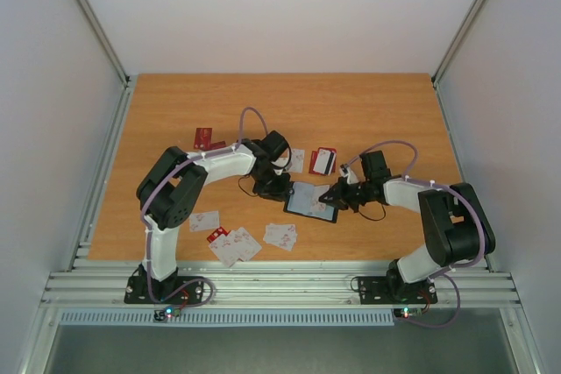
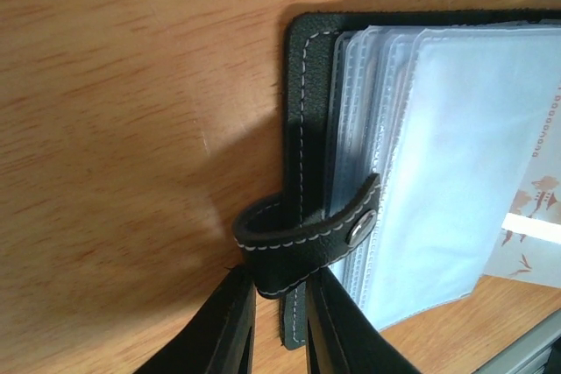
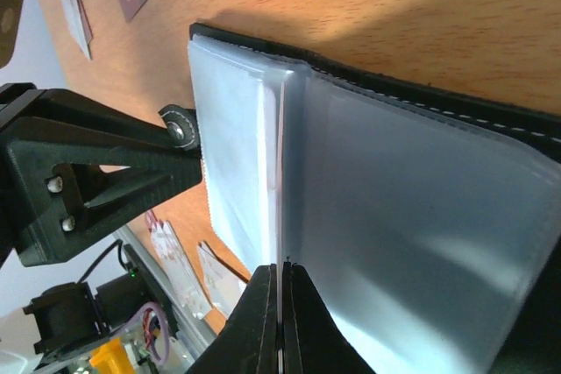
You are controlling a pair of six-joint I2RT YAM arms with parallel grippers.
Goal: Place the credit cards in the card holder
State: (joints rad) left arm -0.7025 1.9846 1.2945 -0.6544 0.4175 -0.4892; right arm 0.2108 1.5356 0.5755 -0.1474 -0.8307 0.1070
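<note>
The card holder point(image 1: 308, 200) lies open in the middle of the table, black cover down, with pale bluish clear sleeves point(image 2: 456, 155) facing up. My left gripper point(image 1: 279, 188) is partly open at its left cover edge by the snap strap point(image 2: 302, 238); in the left wrist view the gripper point(image 2: 280, 293) is at the black leather. My right gripper point(image 1: 337, 195) is at the holder's right side. In the right wrist view the right gripper point(image 3: 280, 267) is shut on a thin white credit card point(image 3: 280, 172) seen edge-on between the sleeves. A card with red marks point(image 2: 535, 208) shows at the sleeves' far side.
Loose cards lie around: red ones point(image 1: 203, 138) at the back left, a white one point(image 1: 296, 160), a dark-striped one point(image 1: 323, 161), and white ones with red marks at the front point(image 1: 204, 221) point(image 1: 233, 244) point(image 1: 280, 236). The left gripper body point(image 3: 88, 181) stands close beside the holder.
</note>
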